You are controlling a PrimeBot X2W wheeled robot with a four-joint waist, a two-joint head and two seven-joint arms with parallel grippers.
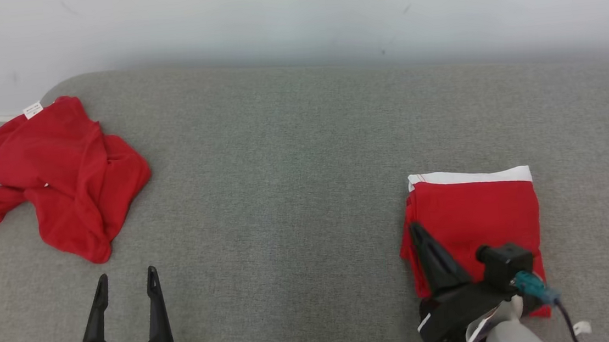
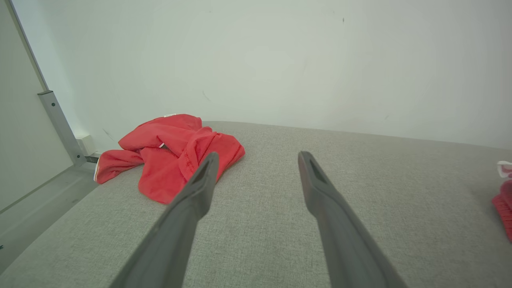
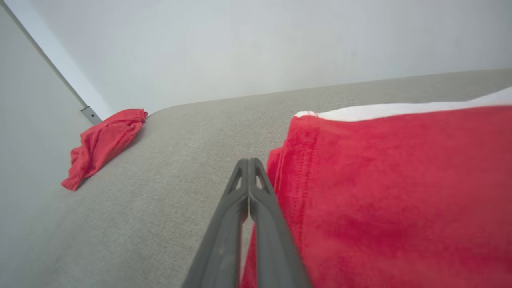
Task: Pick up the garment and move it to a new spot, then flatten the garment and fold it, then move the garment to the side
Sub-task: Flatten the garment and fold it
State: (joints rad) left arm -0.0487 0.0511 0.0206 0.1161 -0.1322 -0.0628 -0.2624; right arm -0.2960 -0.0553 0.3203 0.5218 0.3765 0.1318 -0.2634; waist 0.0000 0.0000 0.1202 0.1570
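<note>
At the lower left we see our left hand [image 1: 127,273], its fingers spread wide and empty over the grey table top. At the lower right our right hand [image 1: 415,231] has its fingers pressed together with nothing between them, at the left edge of the folded red garment [image 1: 479,211]. A crumpled red garment [image 1: 61,164] lies at the upper left.

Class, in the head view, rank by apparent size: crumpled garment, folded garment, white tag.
Largest: crumpled garment
Next: folded garment, though the right gripper hides part of it
Smallest by far: white tag
</note>
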